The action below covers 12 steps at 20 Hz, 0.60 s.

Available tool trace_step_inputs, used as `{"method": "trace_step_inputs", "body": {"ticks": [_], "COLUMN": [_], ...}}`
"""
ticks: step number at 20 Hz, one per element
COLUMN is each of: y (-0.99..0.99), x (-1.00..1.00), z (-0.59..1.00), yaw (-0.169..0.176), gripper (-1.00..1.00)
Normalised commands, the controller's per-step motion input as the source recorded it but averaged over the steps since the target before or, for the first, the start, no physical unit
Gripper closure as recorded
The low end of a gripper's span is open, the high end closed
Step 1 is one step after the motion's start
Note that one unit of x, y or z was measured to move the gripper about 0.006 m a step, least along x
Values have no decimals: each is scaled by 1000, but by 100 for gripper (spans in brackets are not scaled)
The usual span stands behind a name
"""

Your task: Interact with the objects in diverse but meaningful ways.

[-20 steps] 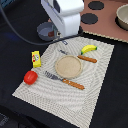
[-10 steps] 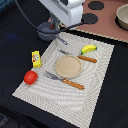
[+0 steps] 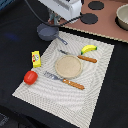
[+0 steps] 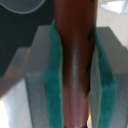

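Observation:
In the wrist view my gripper (image 4: pixel 75 75) is shut on the brown sausage (image 4: pixel 75 55), which is clamped between the green pads (image 4: pixel 52 85). In the exterior view the gripper (image 3: pixel 56 21) hangs just above the small grey long-handled pan (image 3: pixel 46 33) at the mat's far corner on the exterior view's left. The sausage itself is not clear there. The yellow banana (image 3: pixel 89 48), yellow block (image 3: pixel 36 58) and red tomato (image 3: pixel 30 77) lie on the mat, apart from the gripper.
A tan round plate (image 3: pixel 68 66) sits mid-mat between a knife (image 3: pixel 80 57) and a fork (image 3: pixel 65 80) on the woven placemat (image 3: pixel 95 100). A brown stove top with black burners (image 3: pixel 90 19) and a bowl (image 3: pixel 122 17) is at the back right.
The arm has pulled back and a little down, so the grey pan now shows beneath it. The items on the mat have not moved.

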Motion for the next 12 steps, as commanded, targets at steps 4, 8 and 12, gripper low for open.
{"method": "trace_step_inputs", "body": {"ticks": [4, 8, 12], "y": [10, 0, -22], "x": [-579, -577, -502], "z": [-439, -439, -339], "yaw": [50, 40, 20], "gripper": [100, 100, 100]}}
